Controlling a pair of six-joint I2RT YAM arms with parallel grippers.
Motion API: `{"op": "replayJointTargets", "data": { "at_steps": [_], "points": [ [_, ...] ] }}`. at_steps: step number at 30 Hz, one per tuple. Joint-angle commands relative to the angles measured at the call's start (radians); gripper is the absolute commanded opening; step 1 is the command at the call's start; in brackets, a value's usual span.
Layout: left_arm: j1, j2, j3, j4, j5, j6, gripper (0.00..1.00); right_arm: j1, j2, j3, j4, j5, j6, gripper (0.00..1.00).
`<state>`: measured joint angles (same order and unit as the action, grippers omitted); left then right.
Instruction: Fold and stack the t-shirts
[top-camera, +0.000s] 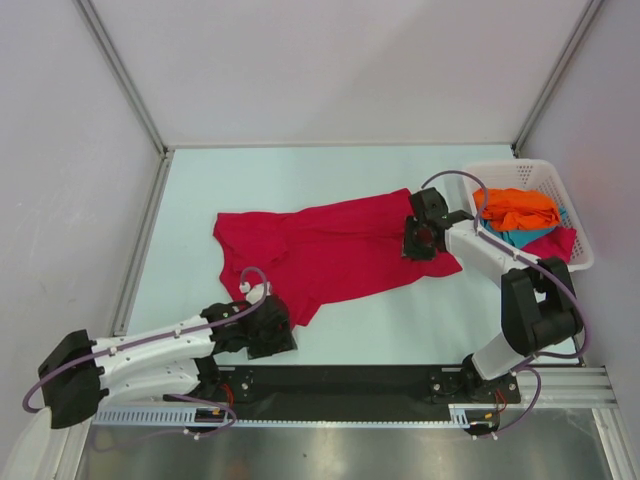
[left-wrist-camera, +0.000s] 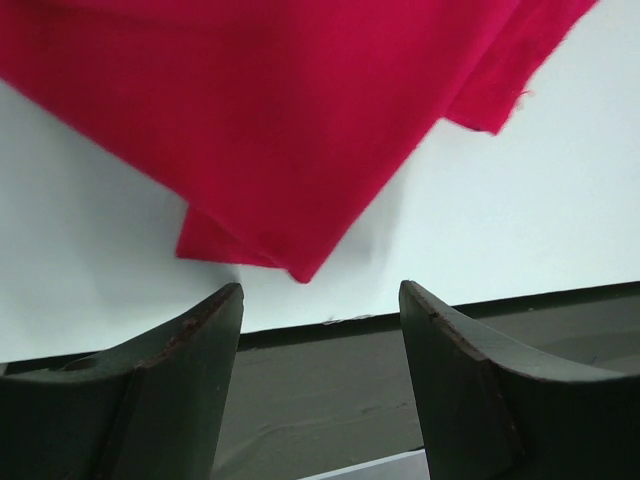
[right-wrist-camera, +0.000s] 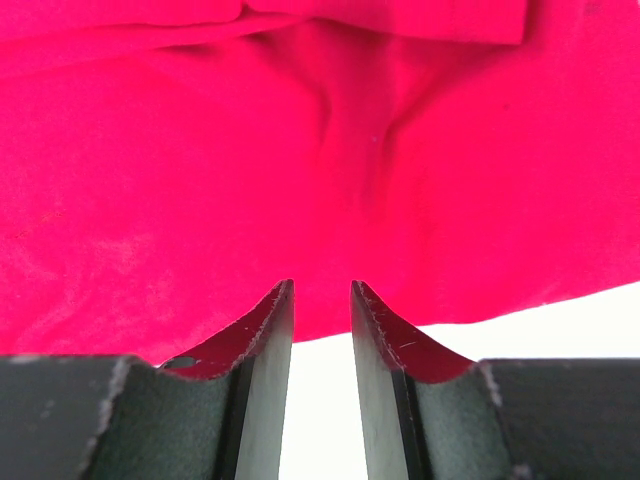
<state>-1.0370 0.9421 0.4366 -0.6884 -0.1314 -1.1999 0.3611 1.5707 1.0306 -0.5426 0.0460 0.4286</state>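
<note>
A crimson red t-shirt (top-camera: 335, 245) lies spread and rumpled on the table. My left gripper (top-camera: 272, 335) is open and empty just short of the shirt's near corner; in the left wrist view that corner (left-wrist-camera: 300, 265) lies a little ahead of the gripper (left-wrist-camera: 320, 290). My right gripper (top-camera: 418, 240) is at the shirt's right edge. In the right wrist view the gripper (right-wrist-camera: 320, 285) has a narrow gap with bare table showing in it, and the red cloth (right-wrist-camera: 300, 150) starts at the fingertips. An orange t-shirt (top-camera: 520, 208) and a teal t-shirt (top-camera: 522, 238) lie bunched in the basket.
The white slatted basket (top-camera: 520, 168) stands at the right edge of the table, with more red cloth (top-camera: 555, 243) in its near end. White walls enclose the table on three sides. A black rail (top-camera: 340, 380) runs along the near edge.
</note>
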Motion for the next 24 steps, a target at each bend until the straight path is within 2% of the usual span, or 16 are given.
{"op": "replayJointTargets", "data": {
  "at_steps": [1, 10, 12, 14, 15, 16, 24],
  "points": [
    [-0.011, 0.037, -0.018, 0.105, -0.034, -0.03, 0.7, -0.014, -0.051, 0.016, 0.001, 0.011, -0.021, 0.35],
    [-0.012, 0.106, 0.008, 0.139, -0.068, 0.023, 0.69, -0.016, -0.051, 0.022, -0.005, 0.018, -0.014, 0.34],
    [-0.011, 0.119, 0.013, 0.156, -0.071, 0.037, 0.66, -0.014, -0.051, 0.026, -0.01, 0.018, -0.016, 0.34],
    [-0.011, 0.129, 0.017, 0.176, -0.07, 0.043, 0.49, -0.014, -0.049, 0.026, -0.011, 0.021, -0.016, 0.34],
    [-0.011, 0.132, 0.017, 0.182, -0.066, 0.051, 0.35, -0.014, -0.049, 0.026, -0.016, 0.025, -0.017, 0.34],
    [-0.011, 0.135, 0.017, 0.188, -0.066, 0.052, 0.0, -0.014, -0.049, 0.028, -0.014, 0.025, -0.017, 0.34],
    [-0.011, 0.087, 0.048, 0.152, -0.074, 0.057, 0.0, -0.016, -0.051, 0.032, -0.023, 0.04, -0.025, 0.34]
  ]
}}
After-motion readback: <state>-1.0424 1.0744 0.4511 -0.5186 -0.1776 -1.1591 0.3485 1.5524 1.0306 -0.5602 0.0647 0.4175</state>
